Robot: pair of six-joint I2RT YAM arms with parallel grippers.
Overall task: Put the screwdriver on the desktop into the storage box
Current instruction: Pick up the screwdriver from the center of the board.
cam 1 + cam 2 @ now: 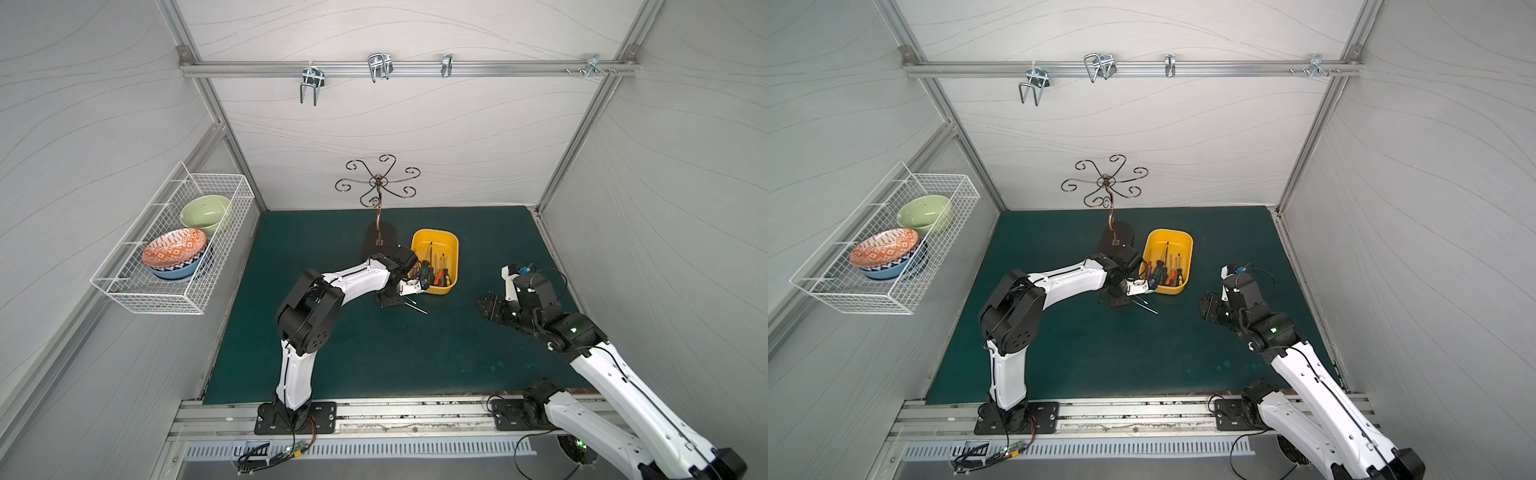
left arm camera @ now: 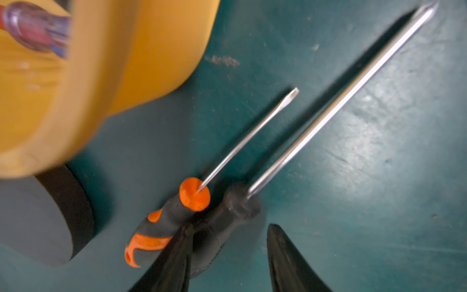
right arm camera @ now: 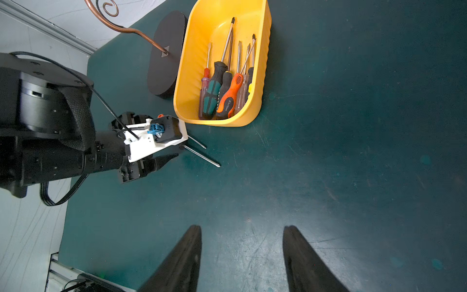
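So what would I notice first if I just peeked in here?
Probably the bright yellow storage box toward the back of the green desktop, full of screwdrivers. Just beside it, the left claw is down over an orange-handled screwdriver and a black-handled screwdriver lying there. Colourful bowls sit in a wire basket on the left wall.

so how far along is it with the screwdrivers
Done: several screwdrivers lie in the storage box. In hand: the left tool, open, sits over the handle of the black-handled screwdriver on the desktop. Left: that one and the orange-handled screwdriver beside it. The right tool hangs open, empty.
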